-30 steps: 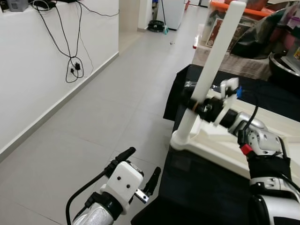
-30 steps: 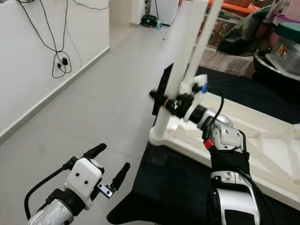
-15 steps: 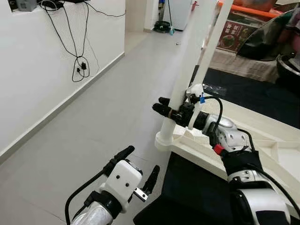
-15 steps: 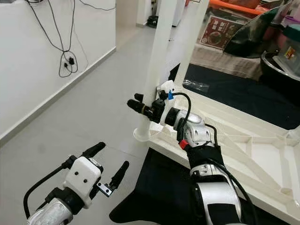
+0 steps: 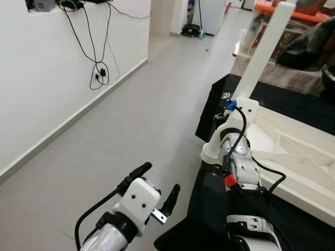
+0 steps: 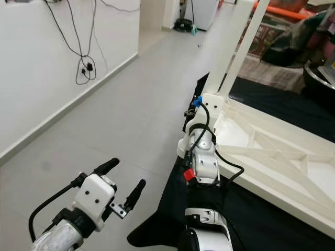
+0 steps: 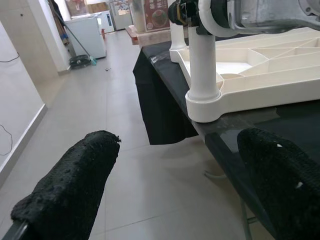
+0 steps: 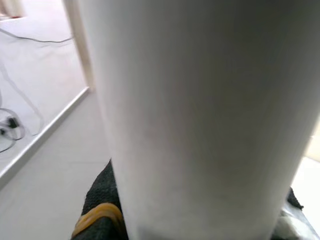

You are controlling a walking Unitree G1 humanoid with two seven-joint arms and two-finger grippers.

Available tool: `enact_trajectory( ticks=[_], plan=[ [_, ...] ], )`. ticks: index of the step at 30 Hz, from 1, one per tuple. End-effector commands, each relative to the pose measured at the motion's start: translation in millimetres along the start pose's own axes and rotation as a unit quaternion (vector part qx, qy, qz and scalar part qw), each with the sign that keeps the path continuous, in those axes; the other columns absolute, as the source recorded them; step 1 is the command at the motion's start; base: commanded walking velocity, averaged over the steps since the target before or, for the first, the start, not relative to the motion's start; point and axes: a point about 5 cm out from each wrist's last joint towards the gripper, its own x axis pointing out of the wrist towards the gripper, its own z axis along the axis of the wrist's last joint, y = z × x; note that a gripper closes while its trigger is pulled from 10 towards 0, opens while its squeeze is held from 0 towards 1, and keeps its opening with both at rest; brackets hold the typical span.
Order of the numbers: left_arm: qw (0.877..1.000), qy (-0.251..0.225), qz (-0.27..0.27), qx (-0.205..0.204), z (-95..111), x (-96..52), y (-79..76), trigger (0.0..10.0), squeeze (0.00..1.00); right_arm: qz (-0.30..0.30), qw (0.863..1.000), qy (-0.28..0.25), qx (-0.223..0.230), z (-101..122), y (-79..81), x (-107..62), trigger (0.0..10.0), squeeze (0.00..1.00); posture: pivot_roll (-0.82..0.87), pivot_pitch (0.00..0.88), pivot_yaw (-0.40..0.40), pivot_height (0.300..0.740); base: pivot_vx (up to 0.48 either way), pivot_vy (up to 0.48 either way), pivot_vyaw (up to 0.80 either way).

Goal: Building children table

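Leg goes onto upturned children's table

The white tabletop (image 5: 293,141) lies upside down on black cloth (image 6: 261,219). My right gripper (image 7: 192,12) clasps the corner leg (image 7: 202,65), best kept plumb while twisting; my left gripper (image 5: 157,196) hangs open above the floor.

One white table top (image 6: 272,151) lies upside down on one black cloth (image 6: 246,219). Two white legs (image 6: 234,39) stand up from it, one at its near corner and one just behind that. Two grippers: the left gripper (image 5: 157,188) out over the floor beside the cloth, and the right gripper (image 7: 187,12) at the near-corner leg.
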Motion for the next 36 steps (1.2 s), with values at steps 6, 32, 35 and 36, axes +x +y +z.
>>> enact_trajectory(
  ticks=[6, 32, 35, 36],
  plan=[
    [1.0, 0.01, -0.004, -0.003, -5.1, -1.0, -1.9, 10.0, 0.0, 0.014, 0.999, -0.006, 0.037, -1.9, 16.7, -5.1, 10.0, 1.0, 0.13, 0.032, -0.127, 0.74, 0.0, 0.0, 0.0],
    [0.998, 0.068, -0.002, -0.003, -28.2, 1.7, 4.0, 10.0, 0.0, 0.168, 0.984, -0.002, -0.058, -44.6, -27.6, -85.8, 10.0, 0.0, 0.1, 0.005, -0.103, 0.74, 0.0, 0.0, 0.0],
    [0.997, 0.073, 0.005, -0.003, -31.4, 1.3, 6.2, 10.0, 0.0, 0.148, 0.986, 0.014, -0.075, -52.8, -39.3, -90.3, 10.0, 0.0, 0.1, 0.0, -0.101, 0.74, 0.0, 0.0, 0.0],
    [0.997, 0.073, 0.005, -0.003, -31.4, 1.3, 6.2, 10.0, 0.0, 0.148, 0.986, 0.014, -0.075, -52.8, -39.3, -90.3, 10.0, 0.0, 0.1, 0.0, -0.101, 0.74, 0.0, 0.0, 0.0]
  ],
)
